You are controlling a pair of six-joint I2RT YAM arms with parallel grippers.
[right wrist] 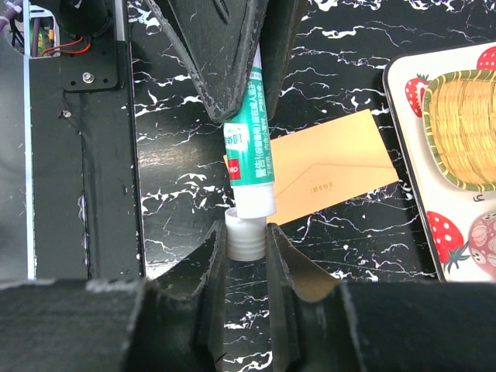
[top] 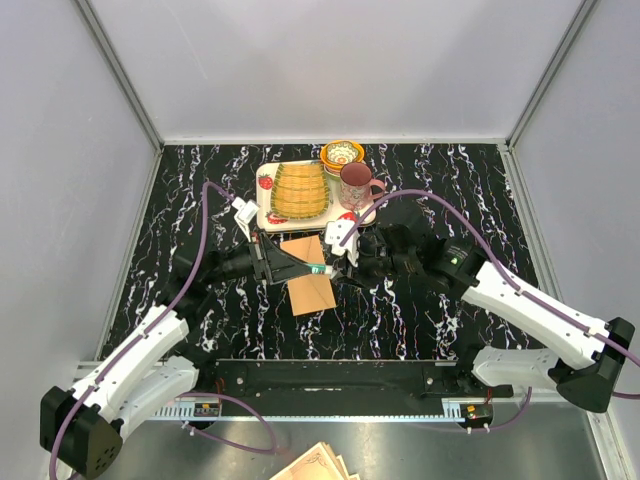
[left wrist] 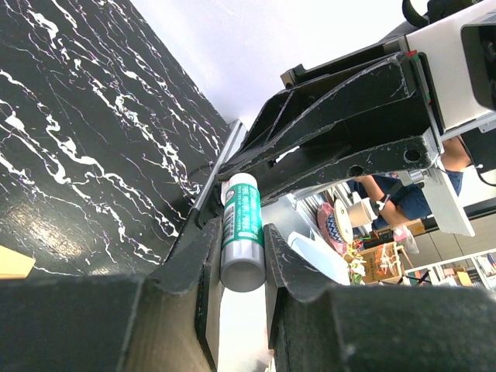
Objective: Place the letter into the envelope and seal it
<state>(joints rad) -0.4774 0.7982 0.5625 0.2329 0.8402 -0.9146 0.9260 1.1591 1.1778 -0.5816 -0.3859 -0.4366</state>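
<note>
Left gripper (left wrist: 242,252) clamps the glue stick (right wrist: 249,155) by its body; right gripper (right wrist: 245,246) pinches the white cap (right wrist: 246,236) at the tube's end. The envelope (right wrist: 333,167) lies flat just beneath them, flap side up. No loose letter shows, so it's likely tucked inside; gluing and sealing remain, I'd say. Black marbled table (top: 420,310), a strawberry tray (top: 263,190) at the far side; pale grey walls all round.

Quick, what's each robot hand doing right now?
Left gripper: closed on the glue stick.
Right gripper: closed on the glue stick's white cap.
</note>
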